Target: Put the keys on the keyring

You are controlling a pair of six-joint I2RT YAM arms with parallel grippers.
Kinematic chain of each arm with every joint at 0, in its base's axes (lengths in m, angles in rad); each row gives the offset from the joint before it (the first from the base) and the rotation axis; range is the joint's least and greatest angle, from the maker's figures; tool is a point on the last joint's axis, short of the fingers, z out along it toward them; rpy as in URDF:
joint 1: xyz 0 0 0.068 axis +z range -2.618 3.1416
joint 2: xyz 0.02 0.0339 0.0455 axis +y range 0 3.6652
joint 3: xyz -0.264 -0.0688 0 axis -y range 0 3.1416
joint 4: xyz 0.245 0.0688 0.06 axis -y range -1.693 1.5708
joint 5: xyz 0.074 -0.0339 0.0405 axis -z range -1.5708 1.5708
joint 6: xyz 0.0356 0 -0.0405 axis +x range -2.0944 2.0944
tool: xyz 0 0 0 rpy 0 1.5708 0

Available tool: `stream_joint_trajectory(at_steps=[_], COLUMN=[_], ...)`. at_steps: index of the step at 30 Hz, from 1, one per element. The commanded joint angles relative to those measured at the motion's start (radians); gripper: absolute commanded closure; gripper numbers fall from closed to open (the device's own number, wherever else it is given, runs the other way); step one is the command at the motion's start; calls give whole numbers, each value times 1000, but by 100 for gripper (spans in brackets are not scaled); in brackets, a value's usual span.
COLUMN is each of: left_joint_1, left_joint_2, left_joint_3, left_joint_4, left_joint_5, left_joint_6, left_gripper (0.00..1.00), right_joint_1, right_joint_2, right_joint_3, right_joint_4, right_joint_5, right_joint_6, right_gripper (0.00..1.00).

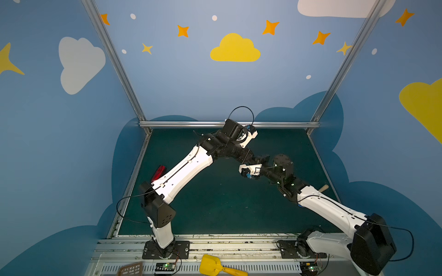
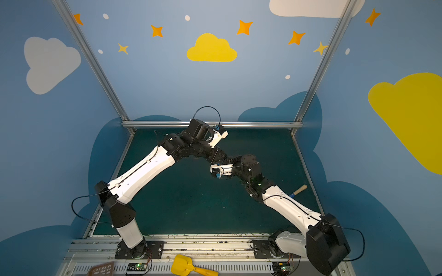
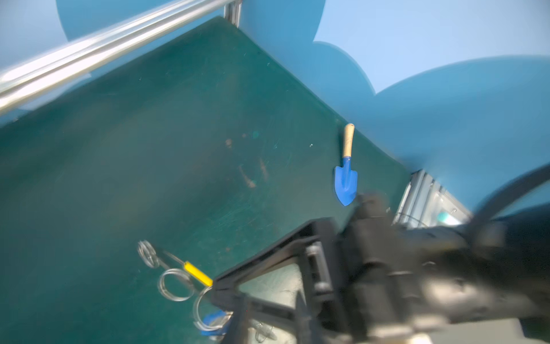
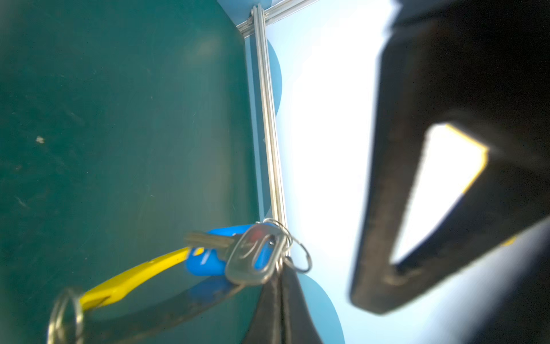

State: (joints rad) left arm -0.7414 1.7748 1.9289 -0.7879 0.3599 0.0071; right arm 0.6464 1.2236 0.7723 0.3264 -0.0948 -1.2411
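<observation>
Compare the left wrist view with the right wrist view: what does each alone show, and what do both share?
Left wrist only: a blue shovel lying on the mat. Right wrist only: a clear look at the silver key, at the shut right claw's tip. Both: the keyring's yellow section, the blue tag and the mat.

The left arm [image 1: 184, 172] and the right arm [image 1: 331, 210] look alike: each has a long white shell ending in a bulky black housing [image 1: 159, 213] dotted with small holes. Black base plates [image 1: 181, 248] with silver screws are bolted to the front rail [image 1: 227, 246]. A thin black cable [image 1: 117, 207] loops free of each arm. The joints farthest from that rail are black, and green lights [image 1: 292, 184] show on the right arm's. Each wrist carries a white camera mount [image 1: 250, 136]. The right pincer [image 4: 279, 286] is black with flat, tapering fingers.
</observation>
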Motion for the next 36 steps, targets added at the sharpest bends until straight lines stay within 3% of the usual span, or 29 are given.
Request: stream_joint_trajectory(at_steps=[1, 8, 10, 14, 16, 19, 23, 27, 36], left_joint_1=[1, 2, 3, 11, 23, 42, 69, 100, 144], left_joint_2=[-2, -63, -108, -227, -291, -363, -394, -406, -409], left_joint_3=[33, 23, -17, -145, -223, -313, -376, -445, -499], left_joint_4=[15, 40, 80, 204, 293, 386, 400, 436, 527], left_joint_5=[17, -94, -142, -335, -373, -381, -370, -302, -156], left_joint_6=[-49, -41, -23, 21, 43, 78, 126, 160, 260], left_gripper=[62, 48, 45, 40, 35, 31, 35, 44, 48], right_joint_1=[6, -3, -14, -45, -59, -75, -100, -132, -172], right_joint_2=[6, 25, 22, 17, 15, 11, 3, -4, -8], right_joint_3=[26, -4, -10, -19, -20, -19, -16, 0, 31], right_joint_4=[118, 260, 299, 349, 355, 399, 432, 445, 473], right_joint_5=[37, 32, 20, -65, -93, -130, -196, -288, -442], right_joint_6=[70, 201, 288, 349, 389, 445, 534, 599, 681], right_gripper=[100, 100, 100, 100, 100, 100, 100, 100, 100])
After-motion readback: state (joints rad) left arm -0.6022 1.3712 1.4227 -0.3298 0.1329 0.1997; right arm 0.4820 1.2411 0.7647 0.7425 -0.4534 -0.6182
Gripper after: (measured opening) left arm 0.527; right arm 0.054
